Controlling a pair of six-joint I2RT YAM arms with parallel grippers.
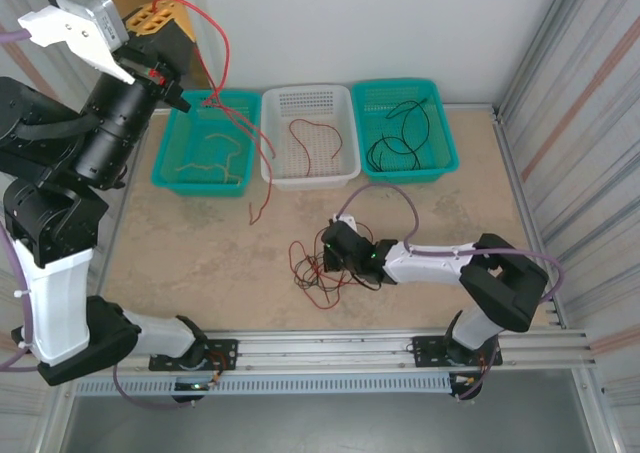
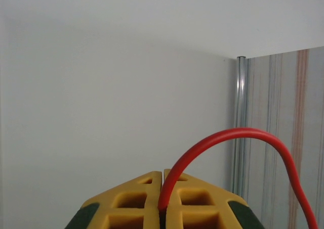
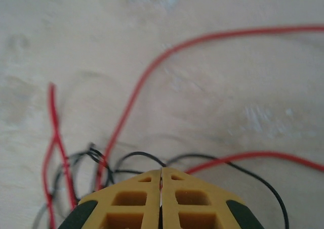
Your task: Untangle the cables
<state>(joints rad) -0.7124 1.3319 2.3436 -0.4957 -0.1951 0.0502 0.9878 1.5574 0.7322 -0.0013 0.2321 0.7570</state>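
1. The left gripper is raised high at the far left, above the table. In the left wrist view its yellow fingers are clenched on a red cable, which comes up from between them and arcs over to the right in front of a white wall.
2. From above, that red cable loops out of the gripper and hangs over the far rim of the left teal basket. It crosses the corner of this basket, and its loose end hangs in the air over the table in front.
3. The right gripper is low over the table at the edge of a tangle of red and black cables near the middle front.
4. In the right wrist view its fingers are pressed together. Whether a wire is pinched between them cannot be told.
5. Just ahead of the fingertips lie a black cable and several red strands, crossing each other on the pale table surface.
6. Three baskets stand side by side at the far edge: the left teal one holds a yellow-tan cable, the white basket holds a red wire, and the right teal basket holds black wires.
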